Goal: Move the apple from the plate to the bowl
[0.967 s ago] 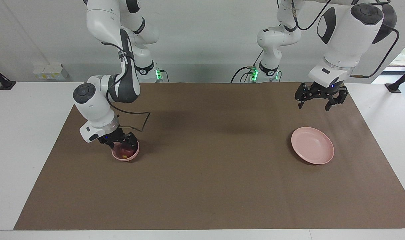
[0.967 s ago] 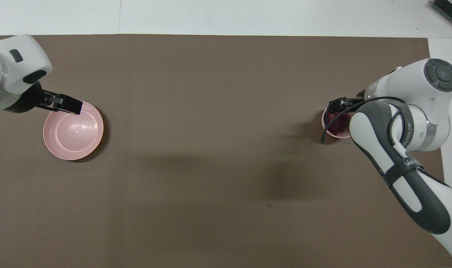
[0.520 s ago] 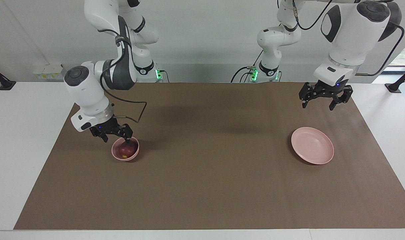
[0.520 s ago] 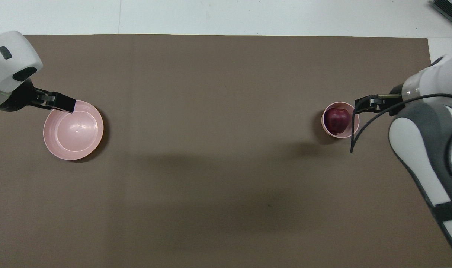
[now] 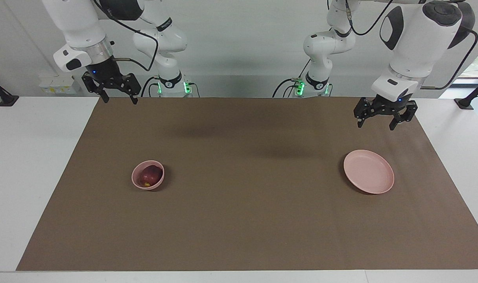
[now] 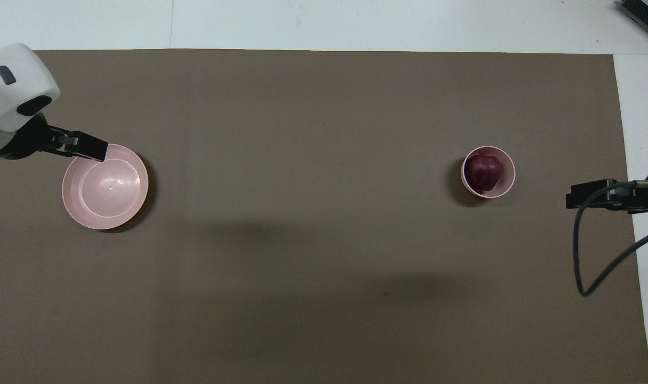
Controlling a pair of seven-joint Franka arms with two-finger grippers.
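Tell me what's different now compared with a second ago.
The right gripper, open and empty, has lifted off the bowl and pulled back toward its base. The left gripper edged slightly upward, still open near the plate. Apple, bowl and plate stayed put.

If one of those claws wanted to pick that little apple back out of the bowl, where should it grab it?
Probably from straight above, fingers closing on the apple's upper sides. It sits deep in the bowl, which is barely wider than the fruit, so the wall blocks any sideways approach and only its top is exposed. The open right gripper is on that end.
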